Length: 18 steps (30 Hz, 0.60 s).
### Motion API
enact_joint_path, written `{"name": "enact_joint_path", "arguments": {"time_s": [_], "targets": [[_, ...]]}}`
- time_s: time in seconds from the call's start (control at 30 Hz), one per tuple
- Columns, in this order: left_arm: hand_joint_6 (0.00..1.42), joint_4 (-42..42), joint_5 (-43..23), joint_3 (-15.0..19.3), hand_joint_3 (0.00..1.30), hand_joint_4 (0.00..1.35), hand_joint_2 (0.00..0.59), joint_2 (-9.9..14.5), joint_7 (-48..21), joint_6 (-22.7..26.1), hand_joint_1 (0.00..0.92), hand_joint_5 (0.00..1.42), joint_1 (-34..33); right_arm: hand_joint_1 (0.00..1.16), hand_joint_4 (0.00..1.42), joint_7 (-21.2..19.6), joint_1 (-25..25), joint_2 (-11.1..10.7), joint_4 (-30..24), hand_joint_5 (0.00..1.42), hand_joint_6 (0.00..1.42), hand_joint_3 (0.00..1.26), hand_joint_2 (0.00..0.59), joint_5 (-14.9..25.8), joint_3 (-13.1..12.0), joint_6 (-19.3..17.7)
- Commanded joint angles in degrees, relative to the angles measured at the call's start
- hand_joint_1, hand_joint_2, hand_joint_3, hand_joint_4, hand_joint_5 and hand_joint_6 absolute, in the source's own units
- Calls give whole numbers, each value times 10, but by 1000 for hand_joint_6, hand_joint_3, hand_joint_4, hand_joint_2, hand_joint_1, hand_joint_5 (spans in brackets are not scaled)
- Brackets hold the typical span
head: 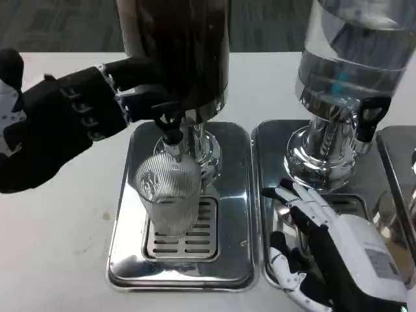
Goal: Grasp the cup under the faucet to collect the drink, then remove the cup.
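The left hand point(58, 123) has its fingers point(133, 94) reaching to the dark dispenser's faucet point(168, 123), touching or just beside it — whether they grip the tap cannot be told — while the right hand point(331, 250) hovers spread and holding nothing above the neighbouring tray point(273, 140). The cup point(170, 195) stands upright on the drip grate point(182, 240) directly under that faucet, apparently empty. It looks like thin ribbed clear plastic — light, slippery, easily crushed — so a gentle wrap around its mid-wall seems wisest.
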Motion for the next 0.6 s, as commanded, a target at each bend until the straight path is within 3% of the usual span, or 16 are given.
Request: {"name": "enact_joint_path", "arguments": {"time_s": [0.03, 0.6], "targets": [[127, 25, 25, -13, 305, 114, 35, -11, -14, 10, 0, 178, -29, 441, 76, -10, 1, 5, 2, 62, 144, 212, 582, -1, 4, -2], [78, 81, 75, -25, 177, 51, 43, -41, -31, -12, 0, 128, -92, 445, 76, -30, 4, 24, 14, 62, 144, 219, 575, -9, 16, 2]]}}
